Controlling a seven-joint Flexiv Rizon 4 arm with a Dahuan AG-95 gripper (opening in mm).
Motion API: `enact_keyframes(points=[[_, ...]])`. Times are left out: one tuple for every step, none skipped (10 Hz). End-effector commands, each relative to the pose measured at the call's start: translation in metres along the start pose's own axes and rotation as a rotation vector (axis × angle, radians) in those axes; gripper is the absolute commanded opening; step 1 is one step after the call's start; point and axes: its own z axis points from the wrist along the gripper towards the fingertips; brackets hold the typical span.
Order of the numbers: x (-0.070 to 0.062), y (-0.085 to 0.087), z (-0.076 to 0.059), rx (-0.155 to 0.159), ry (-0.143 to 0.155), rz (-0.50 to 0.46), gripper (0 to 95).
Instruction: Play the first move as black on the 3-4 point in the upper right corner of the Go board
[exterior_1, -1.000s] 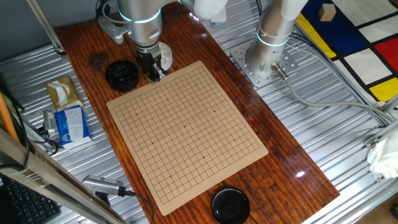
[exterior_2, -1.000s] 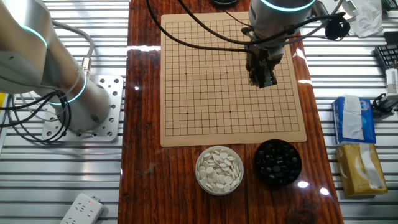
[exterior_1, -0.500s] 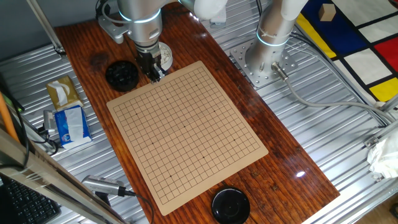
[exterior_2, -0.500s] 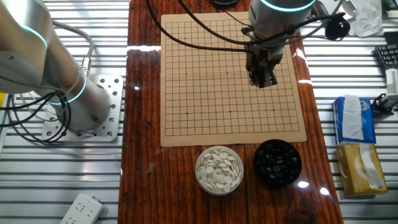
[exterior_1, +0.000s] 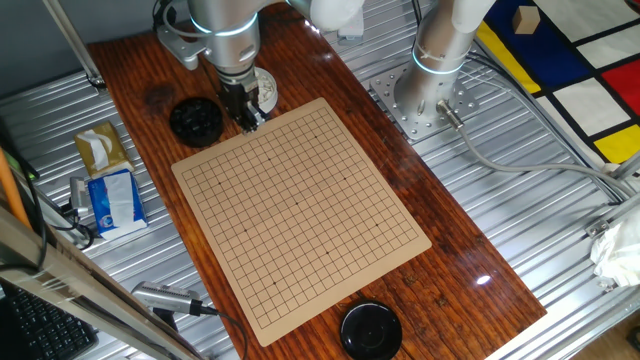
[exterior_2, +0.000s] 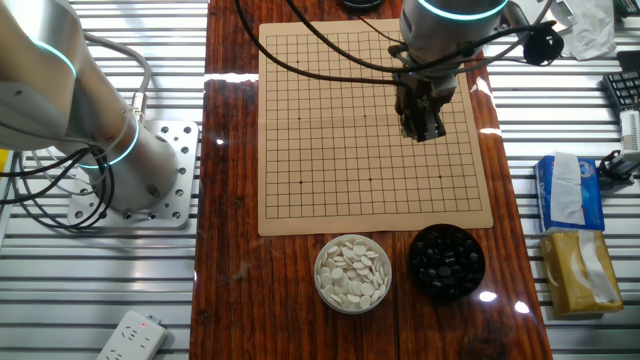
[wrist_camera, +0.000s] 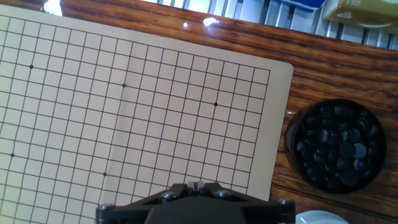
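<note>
Dark wooden tabletop (exterior_2: 230, 200) carries tan square gridded Go board (exterior_2: 350, 130), no stone on it. Two-finger gripper (exterior_2: 421, 130) hangs over board's right side; jaws closed, holding nothing, fingertips visible. Glossy black disc stones (wrist_camera: 336, 146) in round black bowl (exterior_2: 447, 262). Risk: 1-line miscount near corner misses 3-4 point.
</note>
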Motion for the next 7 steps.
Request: enact_keyframes(points=[[0.0001, 0.0, -0.0001, 0.004, 0.001, 0.003, 0.0], [0.0001, 0.0, -0.0001, 0.003, 0.001, 0.005, 0.0], [0.0001, 0.0, -0.0001, 0.001, 0.001, 0.005, 0.0], [0.0001, 0.0, -0.0001, 0.001, 0.0, 0.006, 0.0], [0.0001, -0.0001, 0.0004, 0.001, 0.0, 0.006, 0.0], [0.0001, -0.0002, 0.0006, 0.003, 0.0, 0.006, 0.0], [0.0001, -0.0002, 0.0007, 0.004, 0.0, 0.005, 0.0]])
